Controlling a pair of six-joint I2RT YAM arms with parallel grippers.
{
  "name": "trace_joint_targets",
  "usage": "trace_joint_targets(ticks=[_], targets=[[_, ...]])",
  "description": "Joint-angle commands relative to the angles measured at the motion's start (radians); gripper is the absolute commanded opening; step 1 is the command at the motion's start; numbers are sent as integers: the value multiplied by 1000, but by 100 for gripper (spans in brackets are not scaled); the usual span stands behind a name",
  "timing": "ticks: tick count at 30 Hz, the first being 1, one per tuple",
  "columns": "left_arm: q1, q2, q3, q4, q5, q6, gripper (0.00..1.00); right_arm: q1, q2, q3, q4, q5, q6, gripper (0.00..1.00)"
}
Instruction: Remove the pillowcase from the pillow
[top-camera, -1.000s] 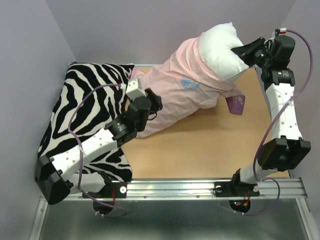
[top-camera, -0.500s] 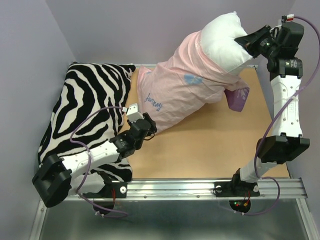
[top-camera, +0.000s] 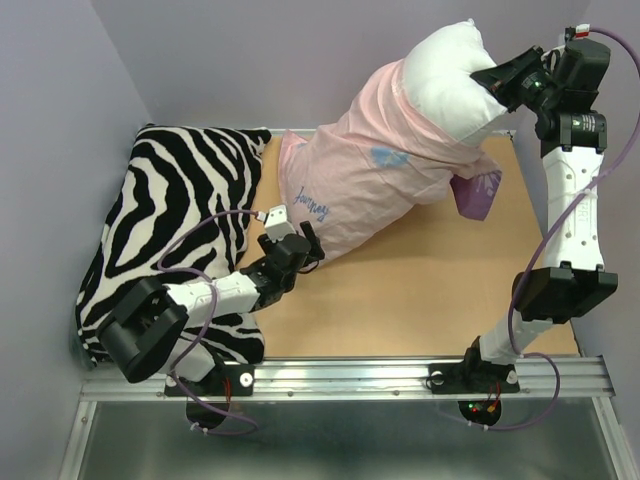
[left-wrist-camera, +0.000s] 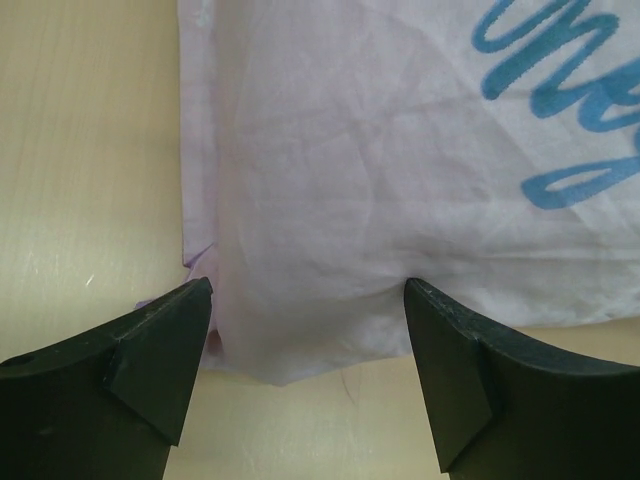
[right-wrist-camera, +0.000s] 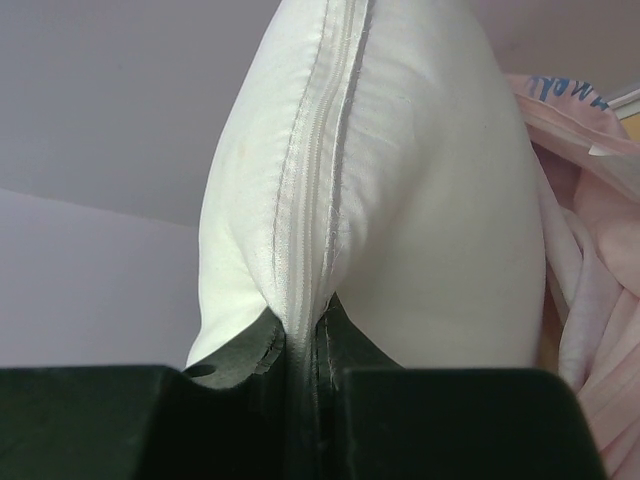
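Note:
The white pillow sticks out of the pale pink pillowcase at the back right, lifted off the table. My right gripper is shut on the pillow's zippered edge. The pillowcase hangs down from the pillow to the table, blue lettering showing near its low end. My left gripper is open at the pillowcase's low corner. In the left wrist view the fabric corner lies on the table between my open fingers. A purple flap of the case hangs at the right.
A black-and-white zebra-striped cushion fills the left side of the table, under my left arm. The tan tabletop shows in the middle and right. Grey walls close the back and sides. A metal rail runs along the near edge.
My left gripper has opened wider, pulled back toward me and come down low at the pillowcase's corner. My right gripper has lifted the pillow a little higher.

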Motion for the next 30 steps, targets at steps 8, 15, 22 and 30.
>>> trace_joint_targets(ticks=[8, 15, 22, 30], targets=[[63, 97, -8, 181, 127, 100, 81, -3, -14, 121, 107, -19, 3, 0], [80, 157, -5, 109, 176, 41, 23, -3, 15, 209, 93, -13, 5, 1], [128, 259, 39, -31, 153, -82, 0, -10, 21, 339, 92, 82, 12, 1], [210, 316, 73, -35, 201, -148, 0, -43, -2, 440, 111, 191, 48, 1]])
